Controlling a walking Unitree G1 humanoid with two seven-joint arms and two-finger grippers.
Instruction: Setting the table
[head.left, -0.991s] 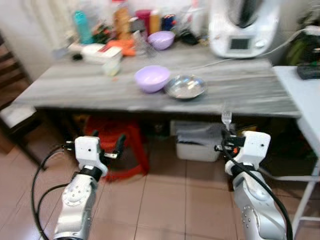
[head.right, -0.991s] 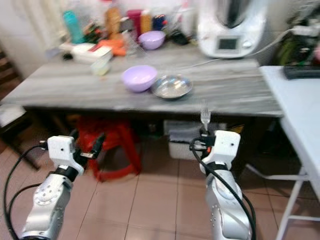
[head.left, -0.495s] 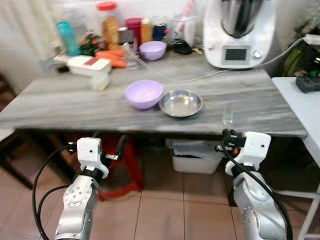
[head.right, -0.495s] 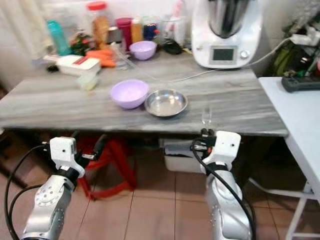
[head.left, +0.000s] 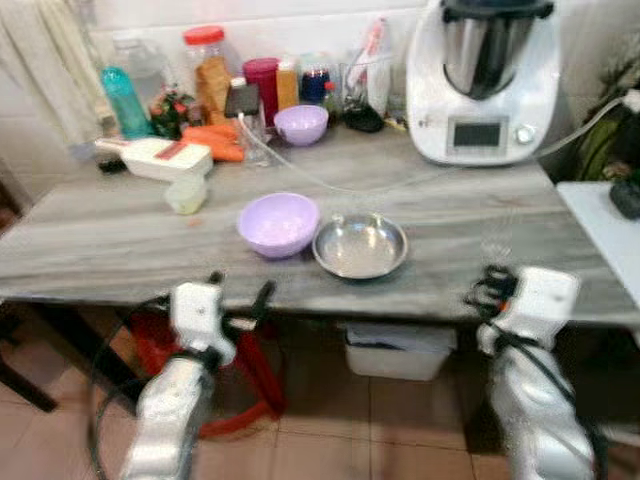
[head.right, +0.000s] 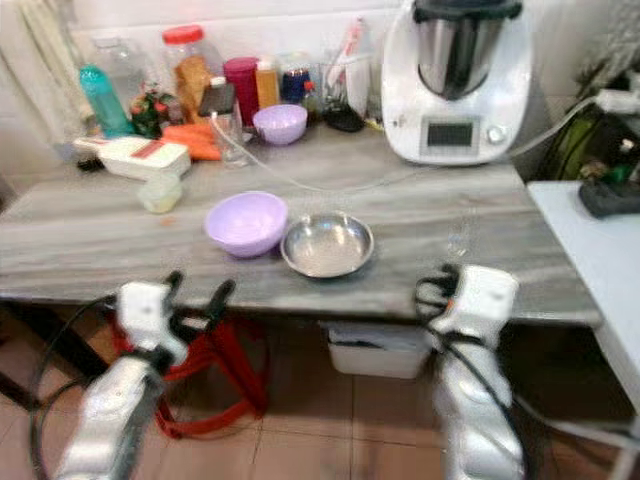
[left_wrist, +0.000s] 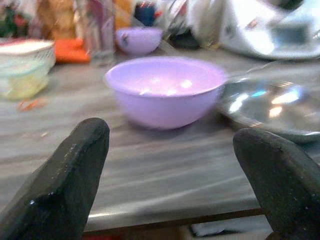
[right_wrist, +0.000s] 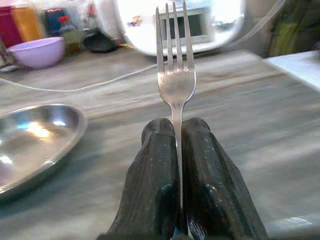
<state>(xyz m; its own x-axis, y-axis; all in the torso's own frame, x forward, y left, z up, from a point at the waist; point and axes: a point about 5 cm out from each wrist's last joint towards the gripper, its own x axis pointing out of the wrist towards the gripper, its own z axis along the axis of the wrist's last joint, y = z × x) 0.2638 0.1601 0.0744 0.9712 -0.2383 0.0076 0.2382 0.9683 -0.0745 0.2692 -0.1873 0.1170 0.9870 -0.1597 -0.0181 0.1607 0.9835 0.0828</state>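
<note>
Lower right, the right gripper (right_wrist: 177, 150) pinches a fork (right_wrist: 175, 82) by its handle, tines upright, at the near edge of the grey table (head.left: 120, 240); in the blurred head view the fork is only faintly visible. Lower left, the left gripper (head.left: 238, 300) hangs with fingers (left_wrist: 65, 175) spread, holding nothing. Mid-frame on the table, a lilac bowl (head.left: 279, 223) sits just beside a steel plate (head.left: 360, 247). Upper right stands a white kitchen machine (head.left: 487, 80).
</note>
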